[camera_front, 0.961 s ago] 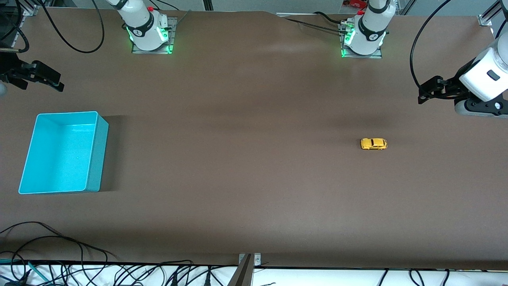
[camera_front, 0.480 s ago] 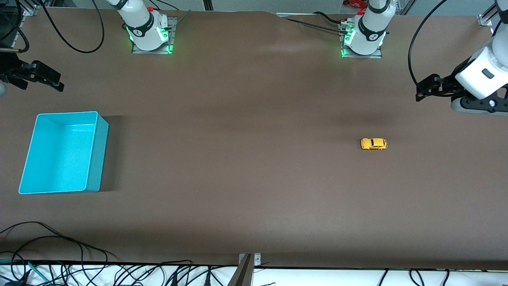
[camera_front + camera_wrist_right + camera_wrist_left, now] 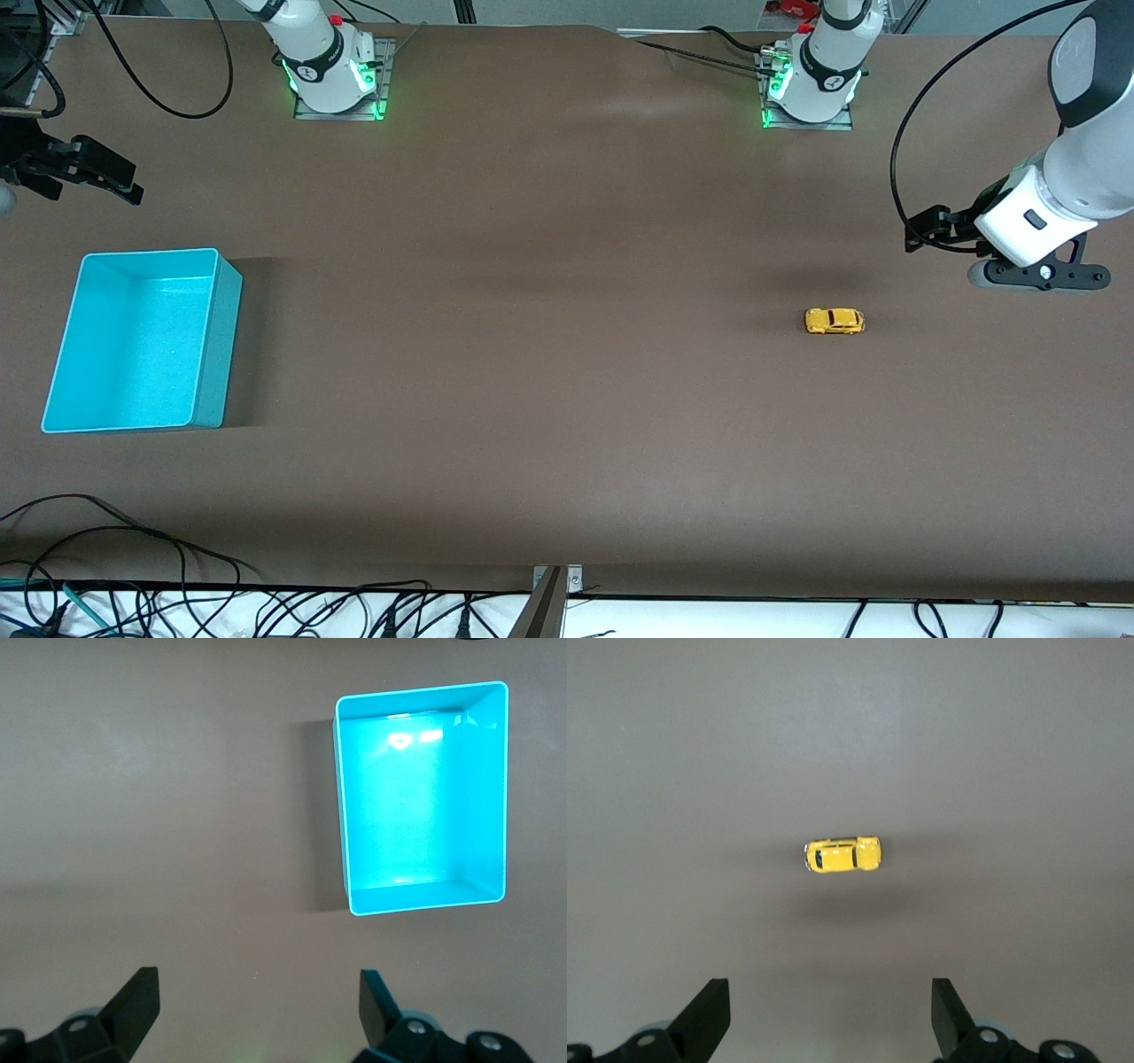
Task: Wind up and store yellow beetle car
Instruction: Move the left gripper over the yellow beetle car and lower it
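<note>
The yellow beetle car [image 3: 834, 321] stands on its wheels on the brown table, toward the left arm's end. It also shows in the left wrist view [image 3: 842, 854], apart from the fingers. My left gripper [image 3: 921, 232] is open and empty, up in the air over the table beside the car [image 3: 830, 992]. The turquoise bin [image 3: 221, 346] sits empty at the right arm's end. My right gripper [image 3: 128, 186] is open and empty, waiting in the air over the table beside the bin; the right wrist view [image 3: 259, 983] looks down on the bin [image 3: 341, 815].
The two arm bases [image 3: 332, 75] [image 3: 811, 84] stand along the table's edge farthest from the front camera. Loose black cables [image 3: 133, 549] and a metal bracket [image 3: 554, 585] lie at the edge nearest that camera. Brown tabletop lies between car and bin.
My left arm has swung in over the table and its gripper has come closer to the car. The car, the bin and my right arm have not moved.
</note>
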Controlling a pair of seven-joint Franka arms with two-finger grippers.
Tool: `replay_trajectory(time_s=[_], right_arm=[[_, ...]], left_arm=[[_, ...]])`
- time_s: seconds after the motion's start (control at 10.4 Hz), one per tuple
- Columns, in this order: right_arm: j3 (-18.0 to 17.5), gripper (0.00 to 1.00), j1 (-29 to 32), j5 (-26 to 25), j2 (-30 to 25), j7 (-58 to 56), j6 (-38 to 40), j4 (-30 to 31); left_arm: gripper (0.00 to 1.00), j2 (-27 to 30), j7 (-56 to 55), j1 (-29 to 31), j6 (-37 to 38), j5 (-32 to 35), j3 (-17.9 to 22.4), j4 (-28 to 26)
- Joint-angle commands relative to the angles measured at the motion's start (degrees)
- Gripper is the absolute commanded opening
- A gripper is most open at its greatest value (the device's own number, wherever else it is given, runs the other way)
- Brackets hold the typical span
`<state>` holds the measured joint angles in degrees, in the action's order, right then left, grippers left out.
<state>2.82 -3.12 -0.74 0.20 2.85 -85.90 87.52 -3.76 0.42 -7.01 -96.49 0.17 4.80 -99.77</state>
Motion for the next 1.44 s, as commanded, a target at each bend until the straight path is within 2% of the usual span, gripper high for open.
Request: replay_trajectory(time_s=[0.0, 0.38, 0.77, 1.06, 1.15, 1.34], right_arm=[[0.1, 1.0, -0.1, -0.1, 0.2, -0.6, 0.3, -0.9], [0.1, 1.0, -0.1, -0.1, 0.2, -0.6, 0.3, -0.9], [0.1, 1.0, -0.1, 0.0, 0.2, -0.6, 0.3, -0.9], [0.1, 1.0, -0.1, 0.0, 0.2, -0.6, 0.3, -0.9], [0.1, 1.0, -0.1, 0.0, 0.2, -0.6, 0.3, -0.9], [0.1, 1.0, -0.1, 0.0, 0.2, -0.6, 0.3, -0.9]], left_arm=[[1.0, 1.0, 0.1, 1.1, -9.0, 0.4, -0.2, -7.2], [1.0, -0.5, -0.3, 2.9, -18.2, 0.4, -0.2, -14.6], [1.0, -1.1, 0.0, 4.0, -33.6, 0.4, -0.2, -26.2], [1.0, -3.4, 0.8, 4.0, -34.2, 0.5, -0.3, -27.0], [1.0, -4.6, 6.1, 3.9, -34.2, 0.8, -0.3, -27.1], [1.0, -6.7, 23.5, 4.0, -34.9, 0.8, -0.2, -27.1]])
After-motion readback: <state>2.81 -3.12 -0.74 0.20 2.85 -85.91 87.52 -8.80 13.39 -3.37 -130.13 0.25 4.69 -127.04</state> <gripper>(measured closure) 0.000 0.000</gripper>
